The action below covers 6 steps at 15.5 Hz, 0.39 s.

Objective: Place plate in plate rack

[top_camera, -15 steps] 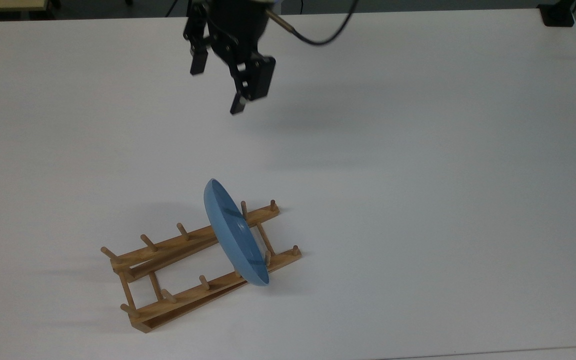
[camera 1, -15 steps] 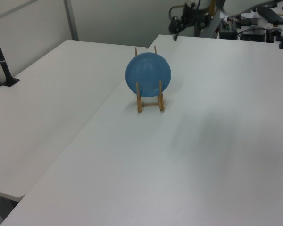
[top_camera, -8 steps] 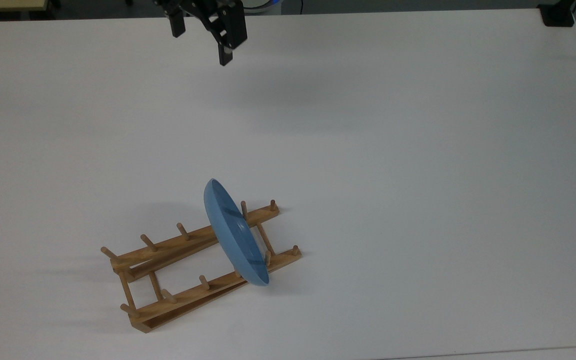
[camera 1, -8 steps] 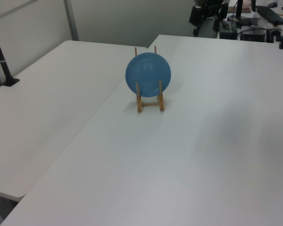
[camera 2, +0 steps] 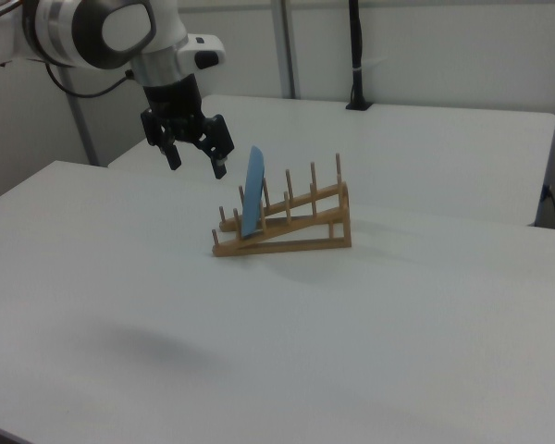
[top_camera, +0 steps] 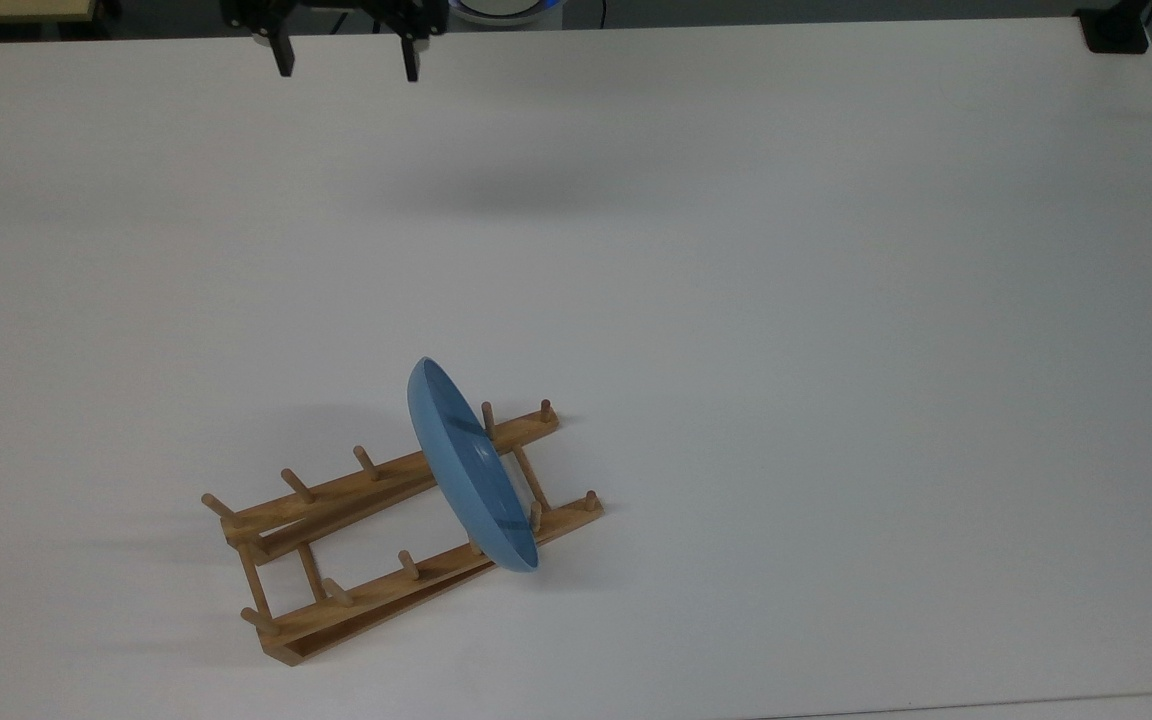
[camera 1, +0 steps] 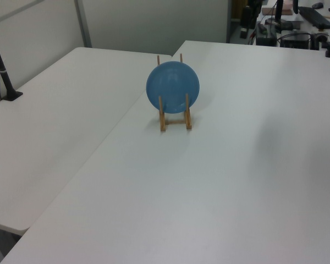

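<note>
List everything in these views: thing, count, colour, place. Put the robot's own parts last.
plate: one, light blue, standing on edge between pegs near the plate rack's low end, at the top view's lower middle.
plate rack: one, light-brown wood, on the white table toward the top view's lower left.
table: one main, white; a second white table adjoins it in the left view.
black post: one, on the adjoining table at the left view's left edge.
arm: one, white, at the right view's upper left.
tool: one, black, open, empty, raised away from the rack.
</note>
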{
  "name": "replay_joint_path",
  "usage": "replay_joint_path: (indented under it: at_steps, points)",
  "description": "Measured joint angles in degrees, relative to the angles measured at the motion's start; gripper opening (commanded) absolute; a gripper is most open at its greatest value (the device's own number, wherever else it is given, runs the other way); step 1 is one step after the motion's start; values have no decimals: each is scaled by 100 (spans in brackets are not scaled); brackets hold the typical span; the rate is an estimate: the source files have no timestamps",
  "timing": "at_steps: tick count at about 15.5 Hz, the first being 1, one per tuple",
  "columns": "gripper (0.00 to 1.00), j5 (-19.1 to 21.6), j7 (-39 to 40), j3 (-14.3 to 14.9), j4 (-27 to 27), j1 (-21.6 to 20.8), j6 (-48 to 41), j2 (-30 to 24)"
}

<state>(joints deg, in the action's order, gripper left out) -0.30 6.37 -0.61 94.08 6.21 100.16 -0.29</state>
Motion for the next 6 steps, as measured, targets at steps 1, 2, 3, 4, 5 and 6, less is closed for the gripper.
replay_joint_path:
  at_steps: [1, 2, 3, 4, 5, 6]
  points:
    - [100, 0, 276, 31, 0, 30, -74, -26]
    - [100, 3, 454, 71, -1, 41, -125, -61]
    - [100, 4, 522, 93, -1, 43, -150, -92]
    - [100, 4, 557, 98, -1, 43, -154, -116]
    - [100, 4, 561, 98, -1, 40, -154, -131]
    - [100, 4, 562, 98, -1, 38, -155, -138]
